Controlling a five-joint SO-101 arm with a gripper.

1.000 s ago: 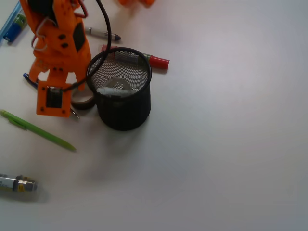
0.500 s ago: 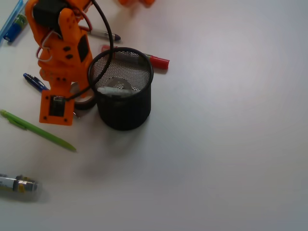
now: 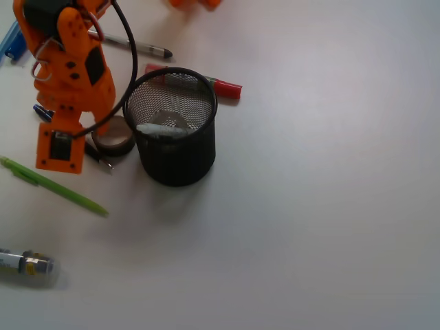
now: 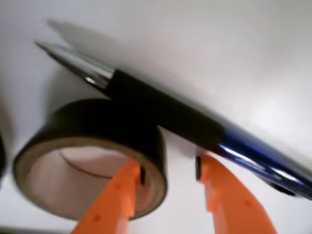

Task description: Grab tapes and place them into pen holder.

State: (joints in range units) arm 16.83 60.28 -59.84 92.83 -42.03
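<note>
The black mesh pen holder (image 3: 180,155) stands left of centre in the front view. A translucent whitish tape (image 3: 163,128) lies inside it. A dark tape roll with a brownish inner face (image 3: 114,136) (image 4: 92,156) lies flat on the table, touching the holder's left side. My orange gripper (image 3: 98,135) (image 4: 169,168) is open and straddles the roll's right wall. One finger (image 4: 127,187) is inside the ring, the other (image 4: 219,195) outside with a gap to the wall. A black and blue pen (image 4: 195,129) lies against the roll's near left side.
A green pen (image 3: 55,185) lies at front left. A red marker (image 3: 223,86) is behind the holder, a grey pen (image 3: 141,47) farther back. A blue pen (image 3: 41,112) shows left of the arm. A silver object (image 3: 24,263) sits at the lower left.
The arm has shifted to the left, uncovering more of the dark tape roll beside the holder. The holder and the tape inside it have not moved.
</note>
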